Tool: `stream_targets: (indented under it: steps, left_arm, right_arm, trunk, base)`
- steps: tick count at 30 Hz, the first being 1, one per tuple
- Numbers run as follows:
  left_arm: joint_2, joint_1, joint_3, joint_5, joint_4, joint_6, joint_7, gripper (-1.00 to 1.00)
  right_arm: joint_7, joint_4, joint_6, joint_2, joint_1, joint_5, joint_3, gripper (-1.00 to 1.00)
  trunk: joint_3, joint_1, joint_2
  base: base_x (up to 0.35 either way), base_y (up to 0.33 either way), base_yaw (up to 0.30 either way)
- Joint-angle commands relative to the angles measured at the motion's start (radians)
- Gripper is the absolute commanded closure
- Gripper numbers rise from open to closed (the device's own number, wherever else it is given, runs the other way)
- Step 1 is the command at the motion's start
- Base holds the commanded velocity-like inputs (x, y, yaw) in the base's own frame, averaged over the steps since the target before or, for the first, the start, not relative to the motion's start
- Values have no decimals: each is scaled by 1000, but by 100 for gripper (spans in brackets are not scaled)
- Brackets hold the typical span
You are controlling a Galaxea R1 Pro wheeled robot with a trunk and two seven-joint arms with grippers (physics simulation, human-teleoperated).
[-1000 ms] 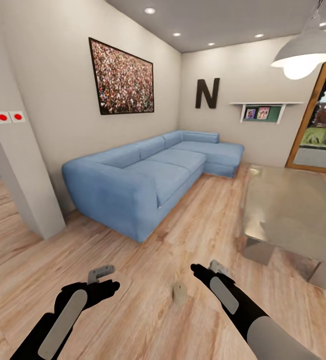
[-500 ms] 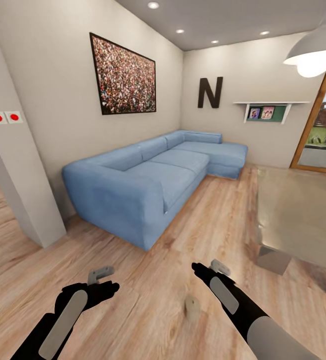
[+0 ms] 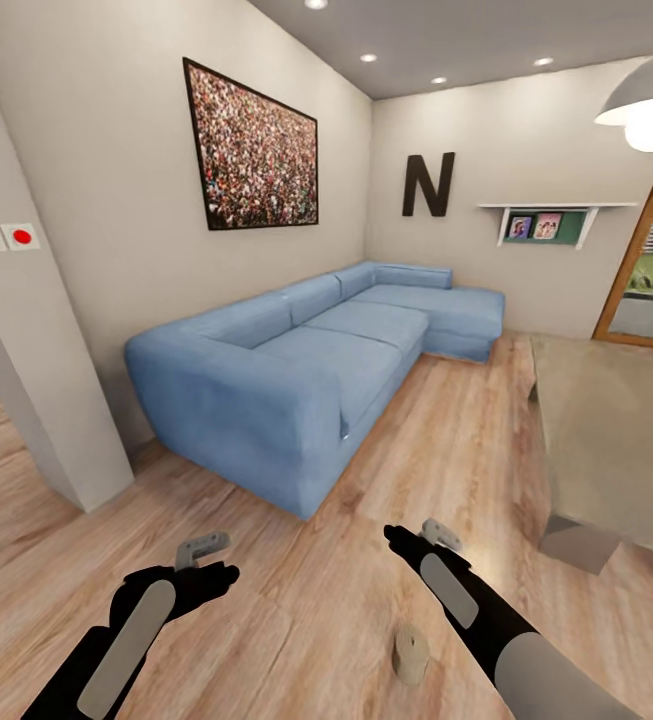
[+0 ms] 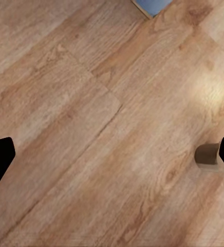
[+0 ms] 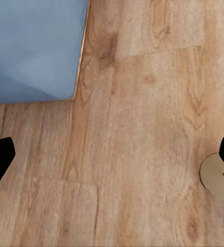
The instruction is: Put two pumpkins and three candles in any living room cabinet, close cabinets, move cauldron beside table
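Candle point(image 3: 410, 654): stood upright on floor, near sofa point(image 3: 296, 375), beside right gripper point(image 3: 428, 532). Probably light, rigid, waxy-slick; best pinched across its sides. Left gripper point(image 3: 204, 548) and right both wide open, empty.

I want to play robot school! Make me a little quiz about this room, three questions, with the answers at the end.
1. True or false: the candle stands on the wooden floor.
2. Which tool is nearer the candle: A) the left tool, or B) the right tool?
3. Fill in: the big sofa along the wall is ____ in colour.

Key:
1. True. It stands upright on the floor, touching nothing else.
2. B. The candle sits just beside the right arm.
3. Blue.
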Motion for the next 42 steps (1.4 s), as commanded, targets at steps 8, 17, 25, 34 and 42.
stream_targets:
  steps: [8, 17, 25, 34, 42]
  left_arm:
    - [1, -1, -2, 10, -2, 0, 10, -100]
    - [1, -1, -2, 10, -2, 0, 10, -100]
    - [1, -1, -2, 10, -1, 0, 10, -100]
    - [1, -1, -2, 10, -1, 0, 10, -100]
    - [1, -1, -2, 10, -1, 0, 10, -100]
  right_arm:
    - [-8, -3, 2, -1, -1, -4, 7, -100]
    - [0, -2, 4, -3, -1, -6, 7, -100]
    - [47, -2, 6, -3, -1, -5, 7, -100]
    - [64, -1, 7, -3, -1, -5, 7, -100]
    - [64, -1, 6, -3, -1, -5, 7, -100]
  trunk:
    - [-1, 0, 0]
    - [-1, 0, 0]
    - [-1, 0, 0]
    - [-1, 0, 0]
    - [-1, 0, 0]
  base:
    - [132, 7, 0]
    - [7, 0, 0]
    - [0, 0, 0]
    - [0, 0, 0]
    - [0, 0, 0]
